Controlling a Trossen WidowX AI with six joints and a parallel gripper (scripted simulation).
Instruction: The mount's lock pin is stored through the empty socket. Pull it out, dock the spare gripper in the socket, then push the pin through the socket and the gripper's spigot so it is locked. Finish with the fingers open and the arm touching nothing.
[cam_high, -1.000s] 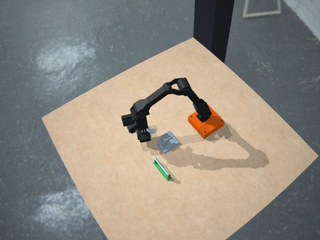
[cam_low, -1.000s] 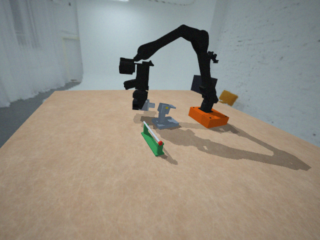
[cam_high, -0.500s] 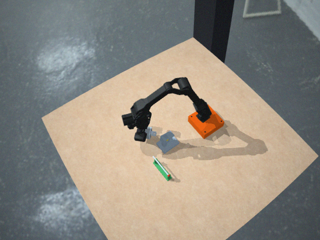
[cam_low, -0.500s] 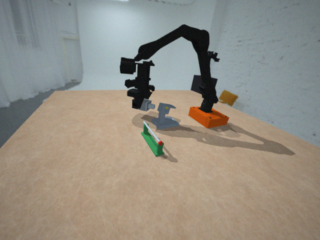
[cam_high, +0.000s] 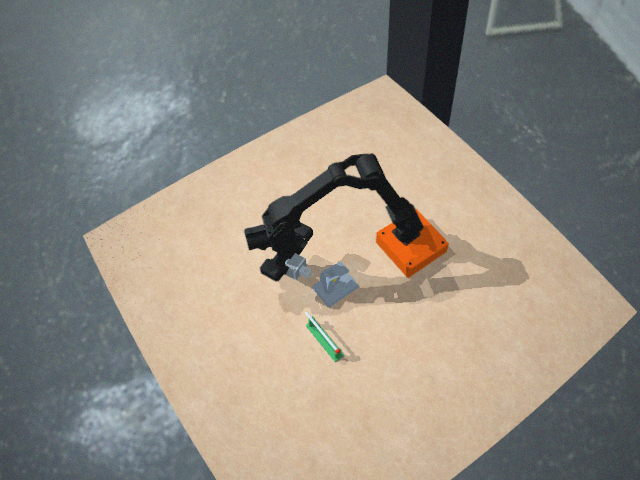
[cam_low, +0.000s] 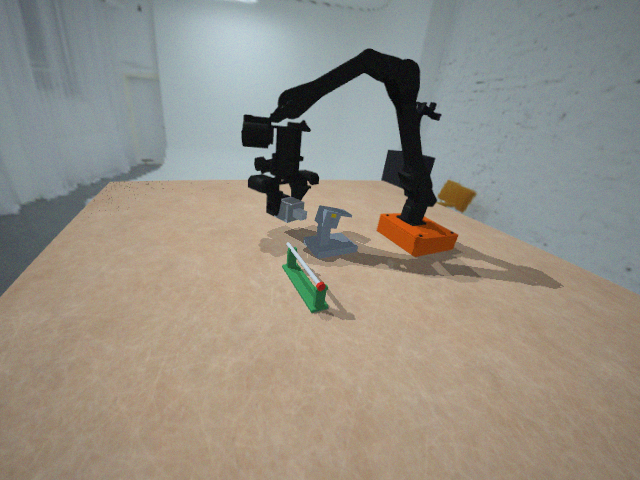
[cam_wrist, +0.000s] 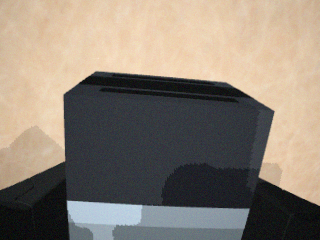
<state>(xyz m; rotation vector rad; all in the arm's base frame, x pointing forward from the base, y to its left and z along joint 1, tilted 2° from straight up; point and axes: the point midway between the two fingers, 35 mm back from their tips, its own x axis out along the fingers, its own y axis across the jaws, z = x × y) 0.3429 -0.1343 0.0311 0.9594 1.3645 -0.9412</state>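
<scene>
My gripper is shut on the spare gripper, a grey block held above the table. Its short spigot points toward the mount, with a gap between them. The blue-grey mount stands on the table, its raised socket marked with yellow. The socket's opening is too small to make out. The lock pin, white with a red head, lies along the top of a green rack, outside the socket.
The arm's orange base stands beyond the mount, on the right in the top and exterior views. The green rack is nearer the camera than the mount in the exterior view. The arm arches above the table, and its shadow crosses the mount's surroundings.
</scene>
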